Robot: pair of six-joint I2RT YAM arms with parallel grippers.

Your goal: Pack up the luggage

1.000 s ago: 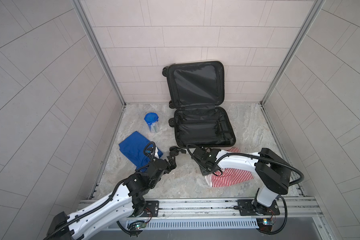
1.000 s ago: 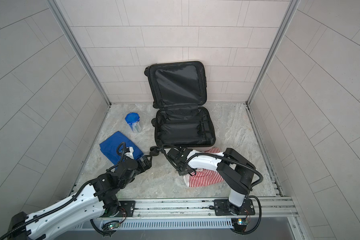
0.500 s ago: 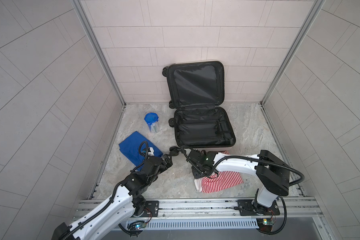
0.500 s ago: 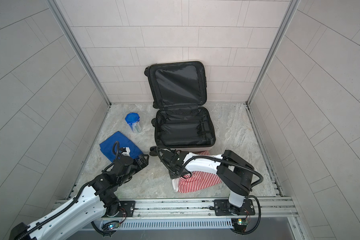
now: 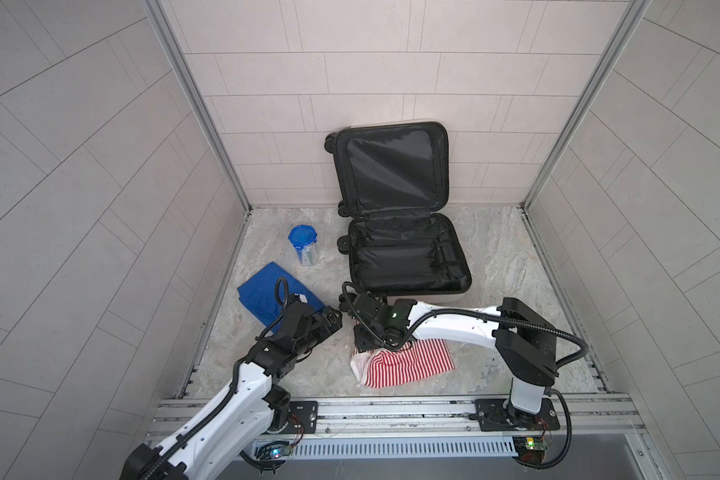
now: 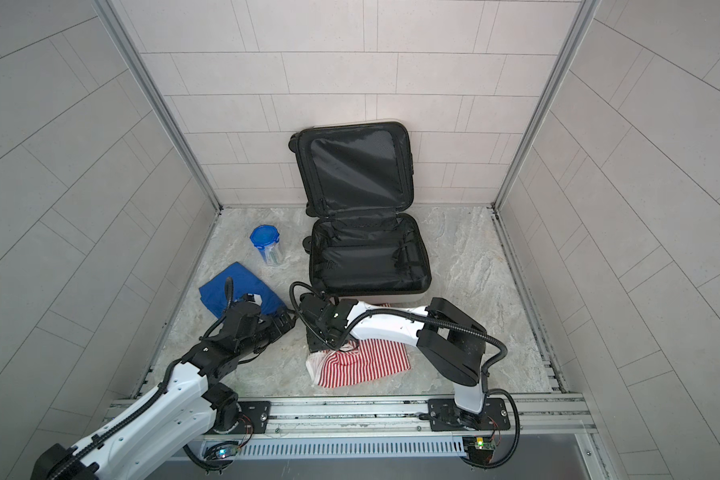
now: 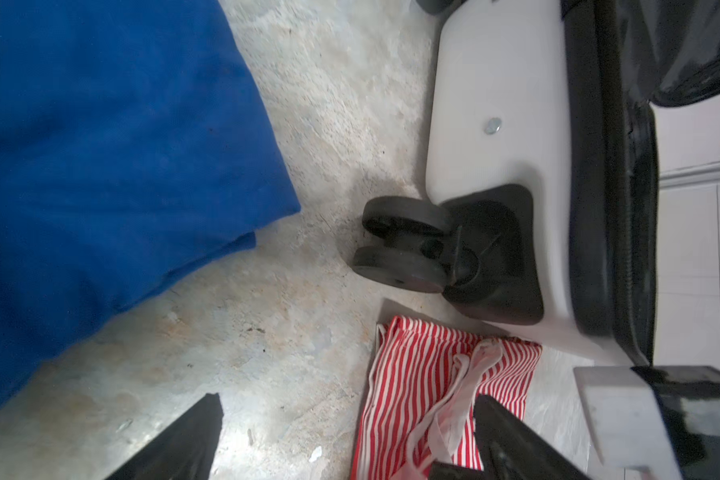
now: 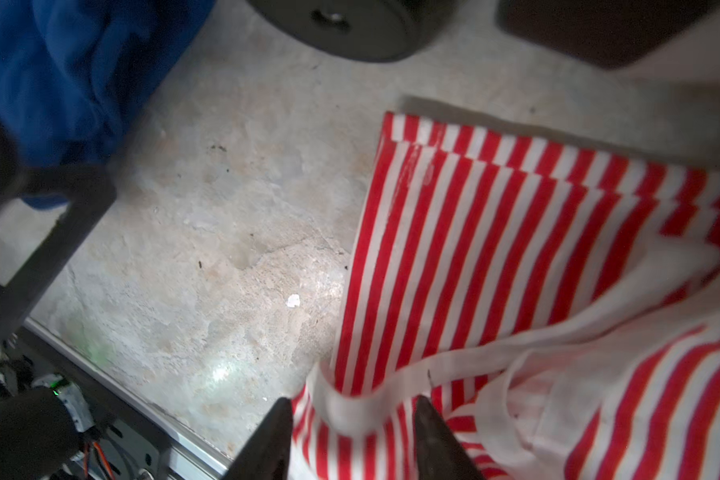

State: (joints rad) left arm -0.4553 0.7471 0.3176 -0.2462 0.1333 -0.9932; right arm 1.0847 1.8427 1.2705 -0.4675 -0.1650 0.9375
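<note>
Red-striped cloth (image 5: 412, 363) dragged toward bench's front edge, still held in right gripper (image 8: 352, 403); left gripper (image 7: 348, 399) wide, empty. Keep hold for loading luggage (image 5: 404, 266).

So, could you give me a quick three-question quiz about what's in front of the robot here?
1. True or false: the open luggage already has clothes packed in it.
2. What colour is the lid of the jar? A red, B blue, C green.
3. Fill in: the right hand is at the red-and-white ____ cloth.

Key: 1 false, it is empty; 2 B; 3 striped.
</note>
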